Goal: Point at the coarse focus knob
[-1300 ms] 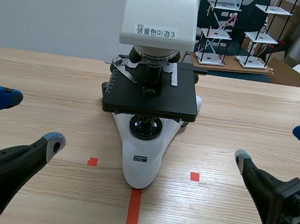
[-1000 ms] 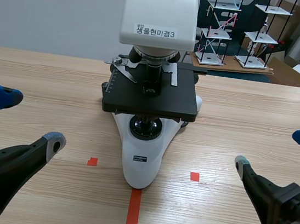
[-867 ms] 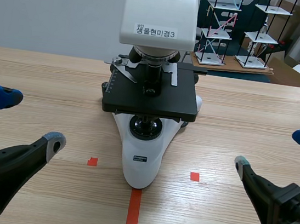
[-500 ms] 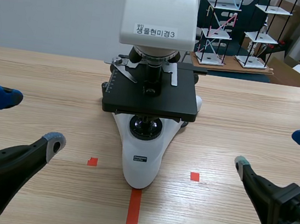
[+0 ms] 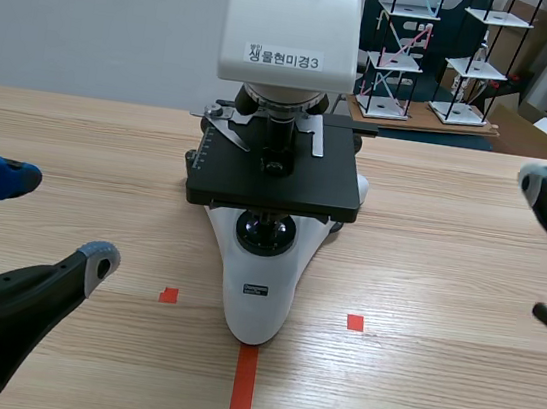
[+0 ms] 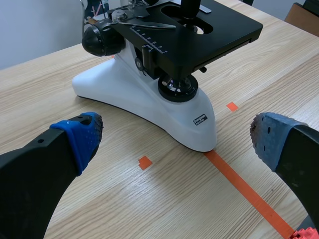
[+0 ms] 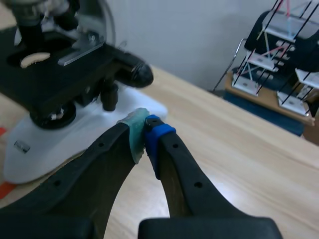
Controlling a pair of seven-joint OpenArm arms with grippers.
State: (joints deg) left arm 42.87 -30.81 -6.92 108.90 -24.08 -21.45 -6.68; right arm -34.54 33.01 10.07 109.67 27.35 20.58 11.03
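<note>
Ahead of the right gripper [image 7: 144,133], its pads pressed together on nothing, the coarse focus knob [image 7: 133,72] juts from the microscope [image 7: 45,139], untouched; the left gripper [image 6: 174,139] gapes wide before the base.

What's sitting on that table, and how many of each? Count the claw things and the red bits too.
Microscope: 1
Claws: 2, the left claw open, the right claw shut
Red tape squares: 2
Red tape line: 1
Total: 6
</note>
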